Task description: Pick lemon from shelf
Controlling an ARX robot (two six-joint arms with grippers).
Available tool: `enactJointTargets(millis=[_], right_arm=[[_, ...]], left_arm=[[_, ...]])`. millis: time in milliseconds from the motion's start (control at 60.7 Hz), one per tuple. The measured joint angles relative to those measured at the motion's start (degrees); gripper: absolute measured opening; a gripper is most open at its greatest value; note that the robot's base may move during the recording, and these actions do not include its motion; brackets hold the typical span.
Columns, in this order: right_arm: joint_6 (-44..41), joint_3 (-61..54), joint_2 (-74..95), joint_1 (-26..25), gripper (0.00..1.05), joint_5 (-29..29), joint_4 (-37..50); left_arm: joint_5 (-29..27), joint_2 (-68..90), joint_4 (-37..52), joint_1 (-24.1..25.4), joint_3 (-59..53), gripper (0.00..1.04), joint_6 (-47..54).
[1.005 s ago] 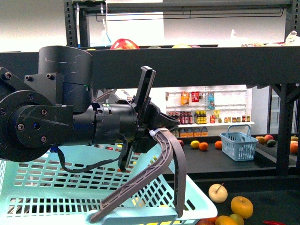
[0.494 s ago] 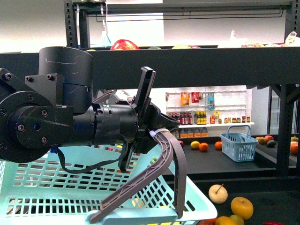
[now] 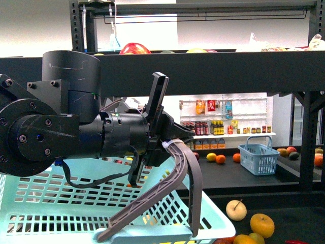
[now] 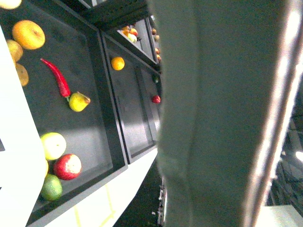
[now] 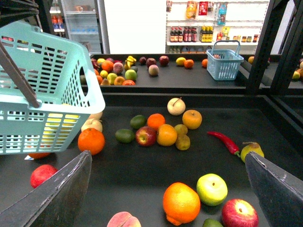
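My left gripper (image 3: 170,145) is shut on the grey handle (image 3: 175,178) of a pale teal basket (image 3: 61,203) and holds it in front of the black shelf (image 3: 203,71). The basket also shows in the right wrist view (image 5: 47,85), with yellow fruit behind its slots. My right gripper (image 5: 167,154) is open and empty above the shelf's lower tier (image 5: 142,175), over an orange (image 5: 181,203) and a green apple (image 5: 211,189). A yellow fruit (image 5: 180,60) on the far tier may be a lemon; I cannot tell. The left wrist view is mostly filled by a blurred grey mass.
Mixed fruit lies on the tier: oranges, apples, a red chilli (image 5: 225,142), a pear (image 5: 252,150), a peach (image 5: 124,221). A small blue basket (image 5: 225,61) stands on the far tier. Black uprights (image 5: 260,47) stand at the right. Pale store shelving with bottles is behind.
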Motion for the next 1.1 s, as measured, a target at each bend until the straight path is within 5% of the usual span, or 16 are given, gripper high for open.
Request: enactJointTargets(millis=[132,577,1104], right_arm=[[0.0,0.0,0.0,0.0,0.97,0.0,0.0],[0.0,0.0,0.0,0.0,0.97,0.0,0.0],[0.0,0.0,0.0,0.0,0.97,0.0,0.0]], left_arm=[[-9.6,0.3,0.9,-0.2,0.0,0.06,-0.7],[-16.1,2.3,17.0,12.5,2.4,0.06,-15.1],[-14.9,3.3,28.0,34.5,-1.6,0.06,-23.1]])
